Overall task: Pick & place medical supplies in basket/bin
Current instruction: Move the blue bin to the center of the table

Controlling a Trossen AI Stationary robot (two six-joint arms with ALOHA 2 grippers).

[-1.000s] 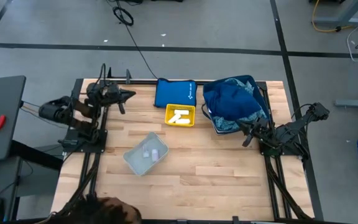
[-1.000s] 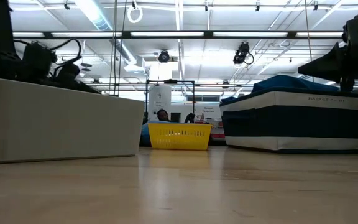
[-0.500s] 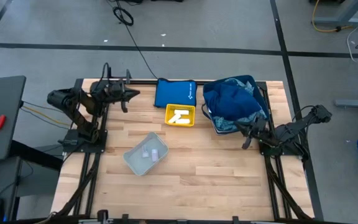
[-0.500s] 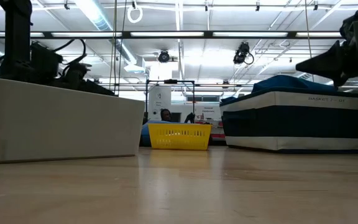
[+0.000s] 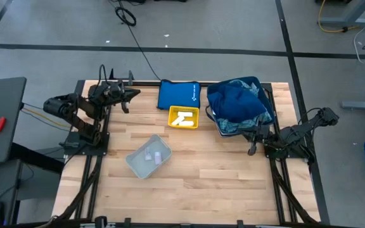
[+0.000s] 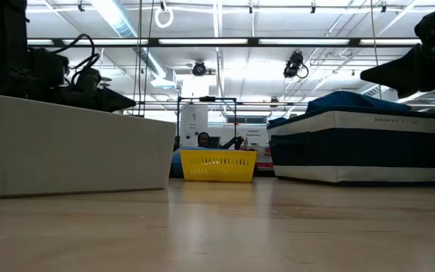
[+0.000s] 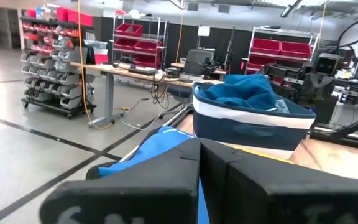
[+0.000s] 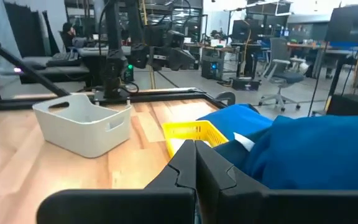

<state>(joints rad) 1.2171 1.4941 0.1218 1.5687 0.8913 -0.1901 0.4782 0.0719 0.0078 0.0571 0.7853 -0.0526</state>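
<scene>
Dark-blue cloth (image 5: 236, 98) in bin, just beside closed right tool (image 5: 252, 150)

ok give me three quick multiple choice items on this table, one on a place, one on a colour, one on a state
1. Where is the yellow basket?
A. Between the blue pouch and the grey bin
B. Inside the grey bin
C. On the floor

2. What colour is the cloth heaped in the large basket?
A. Red
B. Blue
C. White

3. How is the right gripper?
A. Gripping the yellow basket
B. Wide open
C. Shut, empty

Answers:
1 A, high view shows it there.
2 B, blue folds fill it.
3 C, the right wrist view shows fingers together.
</scene>
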